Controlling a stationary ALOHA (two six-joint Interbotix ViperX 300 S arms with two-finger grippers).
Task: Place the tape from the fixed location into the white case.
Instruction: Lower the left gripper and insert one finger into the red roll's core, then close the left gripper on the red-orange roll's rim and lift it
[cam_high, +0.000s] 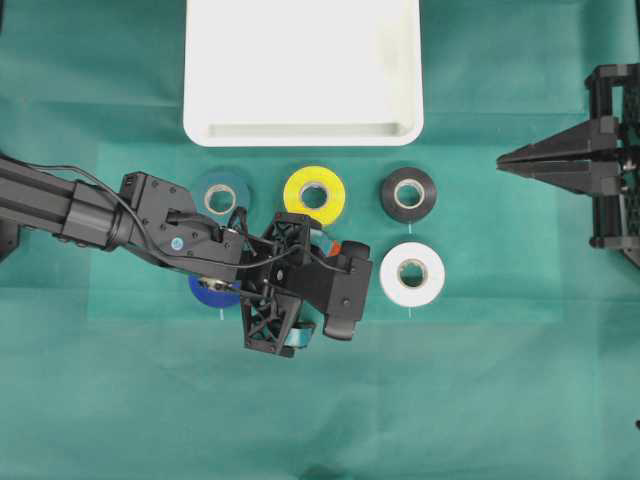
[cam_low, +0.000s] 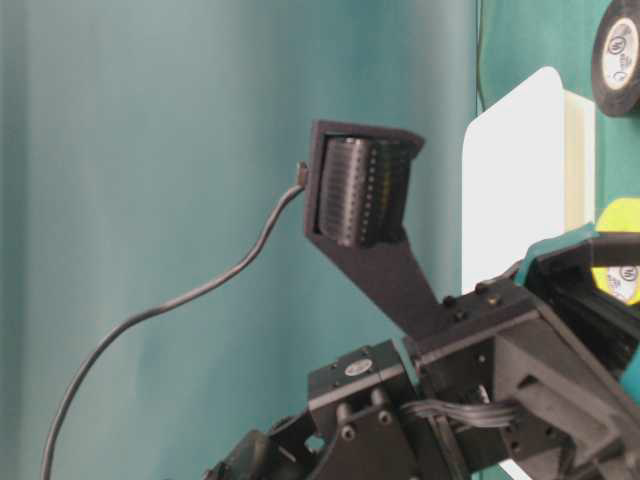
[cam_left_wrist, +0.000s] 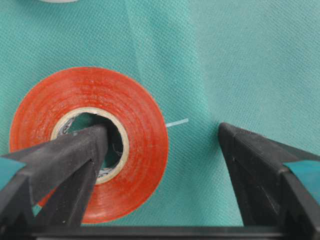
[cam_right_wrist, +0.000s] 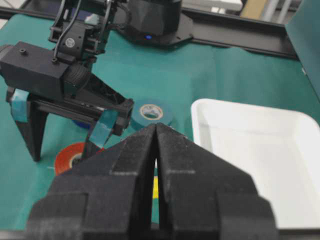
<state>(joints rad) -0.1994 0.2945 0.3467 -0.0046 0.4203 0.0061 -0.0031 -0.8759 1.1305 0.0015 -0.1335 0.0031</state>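
Note:
The red-orange tape (cam_left_wrist: 135, 150) lies flat on the green cloth. In the overhead view only a sliver of it (cam_high: 335, 248) shows under my left gripper (cam_high: 315, 290). My left gripper (cam_left_wrist: 162, 129) is open and low over the roll: one finger (cam_left_wrist: 75, 155) sits inside the pale core, the other (cam_left_wrist: 250, 160) stands on the cloth well outside the roll. The white case (cam_high: 300, 130) lies at the back middle and holds nothing. My right gripper (cam_high: 512, 160) is shut and empty at the far right; its wrist view (cam_right_wrist: 156, 126) shows the tape (cam_right_wrist: 67, 157) and the case (cam_right_wrist: 260, 160).
Other rolls lie round the tape: teal (cam_high: 220, 195), yellow (cam_high: 314, 195), black (cam_high: 408, 194), white (cam_high: 412, 273), and dark blue (cam_high: 210, 293) partly under the left arm. The table-level view shows the left arm's back close up.

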